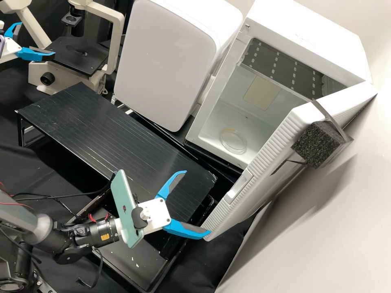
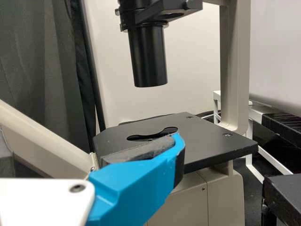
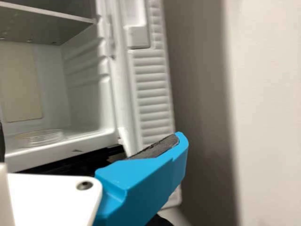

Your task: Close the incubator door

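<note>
In the high view the incubator (image 1: 305, 32) stands at the upper right, its white door (image 1: 264, 162) swung wide open. My right gripper (image 1: 198, 202) is open, one fingertip overlapping the door's near lower corner; whether they touch I cannot tell. From the right wrist, the open gripper (image 3: 89, 141) has a blue finger in front of the door's ribbed edge (image 3: 153, 94), beside the incubator's interior (image 3: 84, 89). My left gripper (image 1: 36, 39) is open at the microscope, far from the door; in the left wrist view the gripper (image 2: 91, 146) has a finger before the stage.
A black platform (image 1: 102, 126) lies between the arms. Behind it stand a white rounded appliance (image 1: 167, 65) and the microscope (image 1: 77, 57). A black foam block (image 1: 317, 144) is on the door's outer side, near the wall (image 1: 326, 228). A round clear dish (image 1: 233, 140) rests inside the incubator.
</note>
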Available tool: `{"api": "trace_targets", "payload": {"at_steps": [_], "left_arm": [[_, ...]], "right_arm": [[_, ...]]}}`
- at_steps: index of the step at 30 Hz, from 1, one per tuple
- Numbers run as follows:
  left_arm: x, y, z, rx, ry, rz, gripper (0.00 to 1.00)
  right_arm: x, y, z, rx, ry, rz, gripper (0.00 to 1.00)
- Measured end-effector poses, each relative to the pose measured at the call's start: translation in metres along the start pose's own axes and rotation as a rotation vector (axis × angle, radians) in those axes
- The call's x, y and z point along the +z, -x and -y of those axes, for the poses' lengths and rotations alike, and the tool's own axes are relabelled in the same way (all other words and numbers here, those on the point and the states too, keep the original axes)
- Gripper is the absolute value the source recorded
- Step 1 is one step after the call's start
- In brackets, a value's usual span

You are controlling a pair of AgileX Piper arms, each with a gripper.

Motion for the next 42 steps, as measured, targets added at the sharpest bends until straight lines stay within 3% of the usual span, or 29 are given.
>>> {"api": "trace_targets", "payload": {"at_steps": [4, 12, 21, 27, 35, 42], "left_arm": [[0.000, 0.000, 0.000, 0.000, 0.000, 0.000, 1.00], [0.000, 0.000, 0.000, 0.000, 0.000, 0.000, 1.00], [0.000, 0.000, 0.000, 0.000, 0.000, 0.000, 1.00], [0.000, 0.000, 0.000, 0.000, 0.000, 0.000, 1.00], [0.000, 0.000, 0.000, 0.000, 0.000, 0.000, 1.00], [0.000, 0.000, 0.000, 0.000, 0.000, 0.000, 1.00]], "right_arm": [[0.004, -0.010, 0.001, -0.007, 0.001, 0.011, 1.00], [0.014, -0.031, 0.005, 0.009, 0.045, 0.058, 1.00], [0.016, -0.034, 0.004, 0.023, 0.038, 0.068, 1.00], [0.011, -0.040, 0.015, -0.020, 0.002, 0.042, 1.00], [0.012, -0.041, 0.019, -0.020, -0.018, 0.053, 1.00], [0.000, -0.032, 0.020, -0.072, -0.119, 0.002, 1.00]]}}
